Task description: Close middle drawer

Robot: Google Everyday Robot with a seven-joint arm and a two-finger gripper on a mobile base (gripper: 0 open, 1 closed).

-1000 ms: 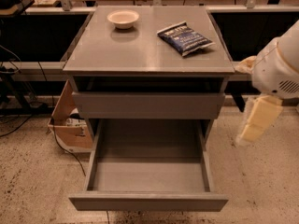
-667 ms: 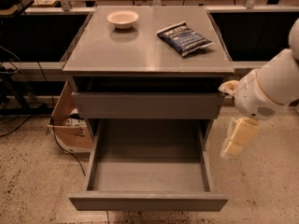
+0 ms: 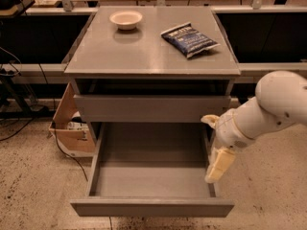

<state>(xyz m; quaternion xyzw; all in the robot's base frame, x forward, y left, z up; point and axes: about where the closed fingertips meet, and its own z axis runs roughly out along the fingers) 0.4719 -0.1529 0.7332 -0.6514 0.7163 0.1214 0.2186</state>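
Observation:
The middle drawer (image 3: 151, 176) is pulled far out of the grey cabinet (image 3: 153, 61). Its grey inside is empty and its flat front (image 3: 152, 208) faces me at the bottom of the view. The taller top front (image 3: 152, 108) sits above it, slightly out from the cabinet. The lowest front is hidden under the open drawer. My gripper (image 3: 216, 169), cream-coloured, hangs from the white arm (image 3: 268, 109) and points down over the drawer's right wall (image 3: 211, 152), near its front corner.
A white bowl (image 3: 126, 19) and a dark blue snack bag (image 3: 189, 39) lie on the cabinet top. A cardboard box (image 3: 72, 128) and cables stand on the speckled floor to the left. Dark shelving runs behind the cabinet.
The arm has swung left and down from beside the cabinet, bringing the gripper over the open drawer's right wall. The drawer has not moved.

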